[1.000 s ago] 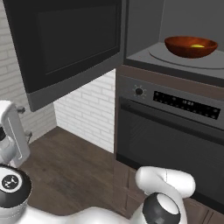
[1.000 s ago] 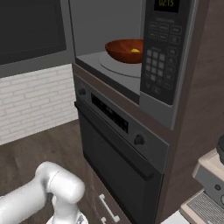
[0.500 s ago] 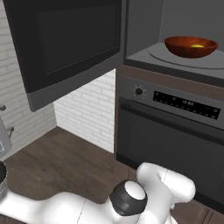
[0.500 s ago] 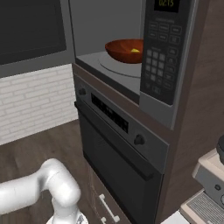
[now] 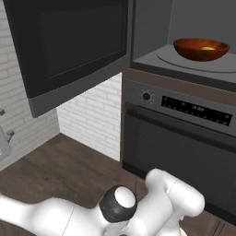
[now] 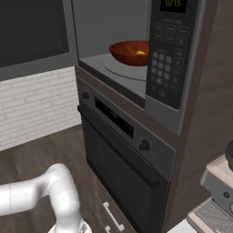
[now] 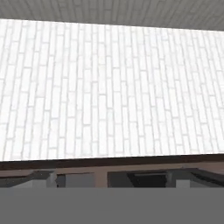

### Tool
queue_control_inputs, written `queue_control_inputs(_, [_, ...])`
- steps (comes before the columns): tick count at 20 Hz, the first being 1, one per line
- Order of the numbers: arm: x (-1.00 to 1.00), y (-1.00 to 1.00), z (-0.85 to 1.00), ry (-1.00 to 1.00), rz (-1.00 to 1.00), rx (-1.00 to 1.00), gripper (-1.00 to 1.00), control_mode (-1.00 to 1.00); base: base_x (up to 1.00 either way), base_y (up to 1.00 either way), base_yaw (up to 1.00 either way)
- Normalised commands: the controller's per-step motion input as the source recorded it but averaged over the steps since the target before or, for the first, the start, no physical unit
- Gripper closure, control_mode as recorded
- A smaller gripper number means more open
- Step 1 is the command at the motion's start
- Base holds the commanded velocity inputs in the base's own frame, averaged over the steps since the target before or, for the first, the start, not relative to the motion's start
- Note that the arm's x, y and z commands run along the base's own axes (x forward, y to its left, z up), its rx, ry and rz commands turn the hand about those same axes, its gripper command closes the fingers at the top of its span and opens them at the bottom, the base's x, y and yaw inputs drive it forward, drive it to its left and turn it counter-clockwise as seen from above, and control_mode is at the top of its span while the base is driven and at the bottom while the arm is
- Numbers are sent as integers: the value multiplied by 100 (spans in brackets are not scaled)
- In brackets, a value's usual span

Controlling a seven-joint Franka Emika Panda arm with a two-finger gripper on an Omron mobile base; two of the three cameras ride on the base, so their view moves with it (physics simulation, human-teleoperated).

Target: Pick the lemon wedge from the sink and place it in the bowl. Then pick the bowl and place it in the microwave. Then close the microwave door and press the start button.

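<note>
We see the reddish-brown bowl [image 5: 201,49] sitting on the round turntable plate [image 5: 198,62] inside the open microwave [image 6: 136,54], and the lemon wedge [image 5: 208,48] lies inside the bowl as a small yellow patch near its far side. In the right base view the same bowl [image 6: 130,52] sits just left of the keypad panel [image 6: 168,59], with the wedge [image 6: 141,53] against its inner wall.

The microwave door [image 5: 69,50] stands swung open to the left, its dark glass facing us, well apart from the cavity. Below the microwave is the oven [image 5: 184,138] with its knob and display strip.

The white arm [image 5: 152,207] is folded low in front of the oven, bending away to the lower left. In the hand view we look at a white brick wall [image 7: 109,87] with a brown ledge along its lower edge; the finger tips [image 7: 43,177] are barely visible as dark shapes at the bottom, set far apart, so the jaws stand wide with nothing between them. The bowl and wedge are well away from the jaws.
</note>
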Motion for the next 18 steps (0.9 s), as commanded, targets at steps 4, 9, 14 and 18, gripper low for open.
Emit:
queue_control_inputs(4, [18,-61,-14,-3,-2,-11,-100,-100,0,0,0])
queue_control_inputs(9, [35,-74,0,-1,0,-7,-100,-100,0,0,0])
queue_control_inputs(14, [53,-49,0,0,0,-5,-100,-100,0,0,0])
queue_control_inputs(18, [63,-1,-17,-2,0,-15,-100,-100,0,0,0])
